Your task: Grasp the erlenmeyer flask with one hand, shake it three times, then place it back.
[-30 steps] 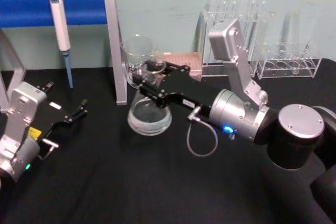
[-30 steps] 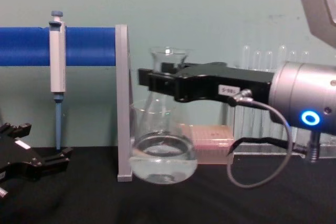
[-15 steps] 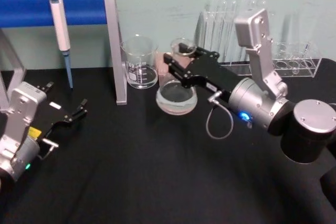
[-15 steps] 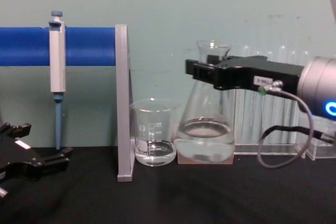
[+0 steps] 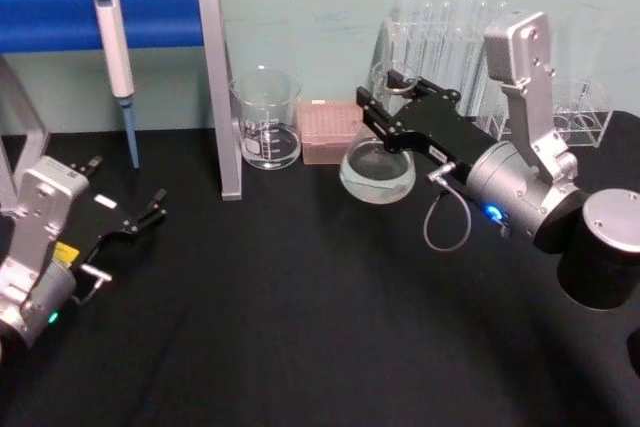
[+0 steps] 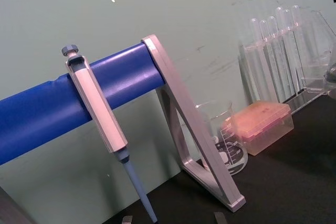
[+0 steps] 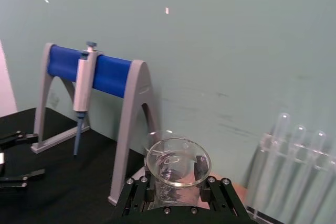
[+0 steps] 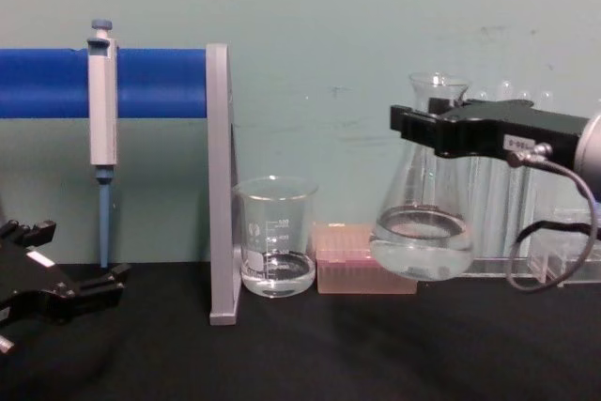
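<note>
Erlenmeyer flask [image 8: 423,232]: held up off the black table [image 5: 300,337], close to upright. Clear liquid pools in its wide base. From the chest it hangs in front of the right end of the pink tip box [image 8: 343,269].
Left arm: parked at the near left corner, with its silver wrist low.
Left gripper [image 5: 128,179]: low over the table, fingers spread apart, holding nothing.
Right arm: comes in from the right side and reaches toward the back centre. A blue ring light glows on its silver wrist, and its black gripper body lies about level, pointing left.
Right gripper [image 5: 388,95]: clamped on the flask's narrow neck just below the flared rim, one finger on each side. The right wrist view looks down into the rim [image 7: 177,167] between them.
Open room, near: a broad stretch of bare black table lies below and in front of the flask, between the two arms.
Left of the flask: a glass beaker [image 8: 274,237] with a little liquid stands on the table beside the grey stand leg [image 8: 219,185], well apart from the flask. The tip box sits between the beaker and the flask, farther back.
Behind the flask: the test tube rack [image 5: 445,32] stands near the flask and the gripper.
Far left: a pipette [image 5: 113,47] hangs on the blue bar [image 5: 50,15] against the teal wall.
</note>
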Controlling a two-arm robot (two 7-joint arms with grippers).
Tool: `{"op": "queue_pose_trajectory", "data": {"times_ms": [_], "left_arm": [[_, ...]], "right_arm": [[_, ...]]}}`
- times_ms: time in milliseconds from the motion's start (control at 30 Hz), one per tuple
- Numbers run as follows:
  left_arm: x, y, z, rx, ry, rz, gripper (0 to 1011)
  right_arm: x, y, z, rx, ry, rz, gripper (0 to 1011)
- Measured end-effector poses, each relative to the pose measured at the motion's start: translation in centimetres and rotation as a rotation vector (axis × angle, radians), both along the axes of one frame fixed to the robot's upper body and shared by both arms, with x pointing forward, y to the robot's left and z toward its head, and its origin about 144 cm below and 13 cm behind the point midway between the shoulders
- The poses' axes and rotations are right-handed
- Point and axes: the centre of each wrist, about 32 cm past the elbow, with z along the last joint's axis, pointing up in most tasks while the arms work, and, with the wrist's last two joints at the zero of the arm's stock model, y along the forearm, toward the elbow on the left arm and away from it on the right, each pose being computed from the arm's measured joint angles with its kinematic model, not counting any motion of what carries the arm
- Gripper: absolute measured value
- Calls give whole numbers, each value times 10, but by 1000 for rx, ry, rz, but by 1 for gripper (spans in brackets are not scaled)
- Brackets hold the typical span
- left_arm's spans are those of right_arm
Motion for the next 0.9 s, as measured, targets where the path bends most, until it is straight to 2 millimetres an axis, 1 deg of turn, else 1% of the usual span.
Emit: {"op": "queue_pose_trajectory", "data": {"times_ms": [233, 433, 567, 900], "left_arm": [[0, 0, 0, 0, 0, 0, 1001], [0, 0, 0, 0, 0, 0, 1001], [0, 0, 0, 0, 0, 0, 1001], [0, 0, 0, 0, 0, 0, 1001]], "right_arm": [[0, -6, 0, 0, 2, -33, 450], [-1, -5, 0, -2, 2, -33, 450], [-2, -2, 0, -1, 4, -10, 450], [-8, 18, -1, -8, 22, 122, 450]]}}
